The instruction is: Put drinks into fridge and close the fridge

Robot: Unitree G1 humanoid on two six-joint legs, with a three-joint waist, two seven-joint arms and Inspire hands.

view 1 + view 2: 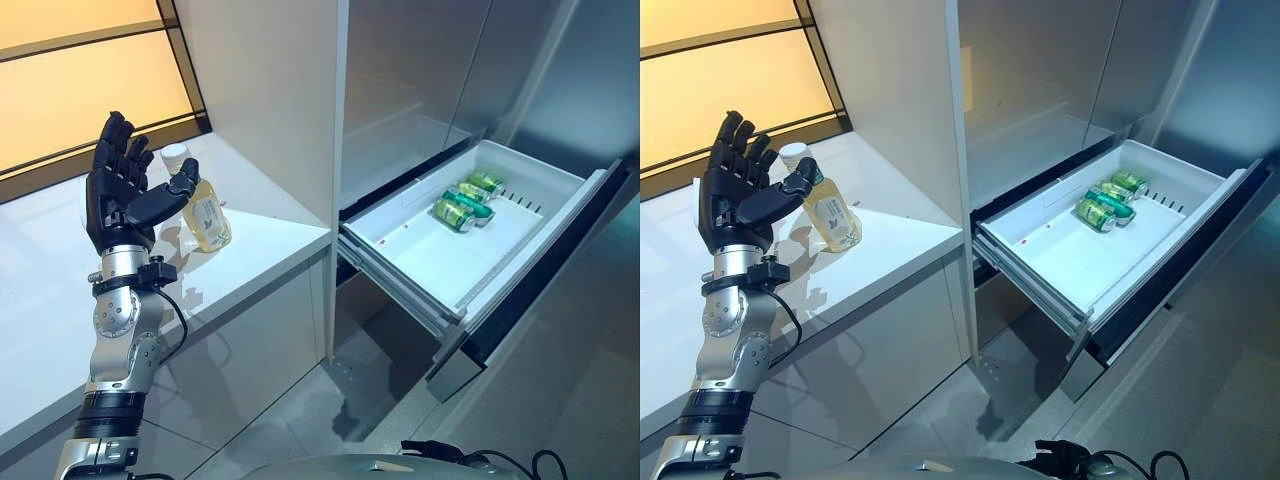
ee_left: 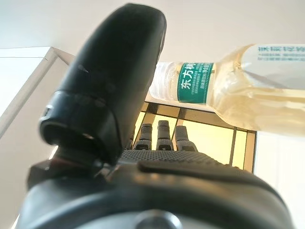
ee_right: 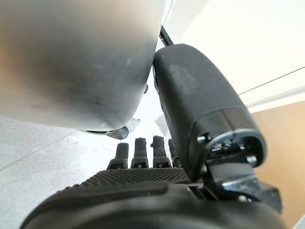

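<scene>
A clear bottle (image 1: 206,217) of pale yellow drink with a white cap stands on the white counter (image 1: 262,243). My left hand (image 1: 112,196) is raised just left of it, open, fingers straight up and thumb reaching out to the bottle's neck. In the left wrist view the bottle (image 2: 248,88) shows just past the thumb (image 2: 112,81). The white fridge drawer (image 1: 436,255) is pulled out at the right, with green cans (image 1: 468,200) lying at its far end. My right hand (image 3: 138,180) is open and empty in the right wrist view.
A tall white cabinet panel (image 1: 270,90) stands between the counter and the grey fridge doors (image 1: 420,70) above the drawer. An orange-lit window (image 1: 80,80) runs behind the counter. The drawer's dark front (image 1: 545,265) juts out over the tiled floor (image 1: 570,400).
</scene>
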